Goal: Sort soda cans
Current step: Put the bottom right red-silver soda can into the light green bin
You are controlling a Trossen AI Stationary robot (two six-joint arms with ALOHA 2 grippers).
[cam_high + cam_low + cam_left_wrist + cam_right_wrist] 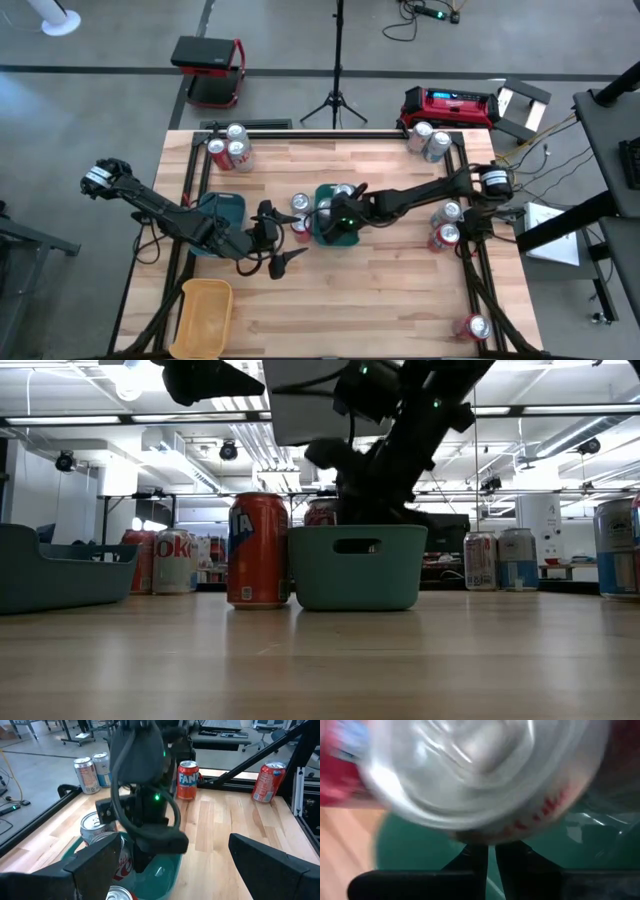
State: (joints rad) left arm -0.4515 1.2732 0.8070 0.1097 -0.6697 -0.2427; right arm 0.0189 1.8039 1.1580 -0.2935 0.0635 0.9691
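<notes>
Right gripper (335, 222): lowered into the green bin (357, 570); fingers seen nearly closed, tips hidden.
Can (485, 770): blurred, cut off.
Left gripper (283, 252): fingers spread wide, empty.

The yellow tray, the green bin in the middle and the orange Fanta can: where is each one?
yellow tray (203, 316): high view, on its bare floor.
green bin (357, 568): low view, on its front wall below the handle slot.
orange Fanta can (258, 550): low view, on the middle of its body.
</notes>
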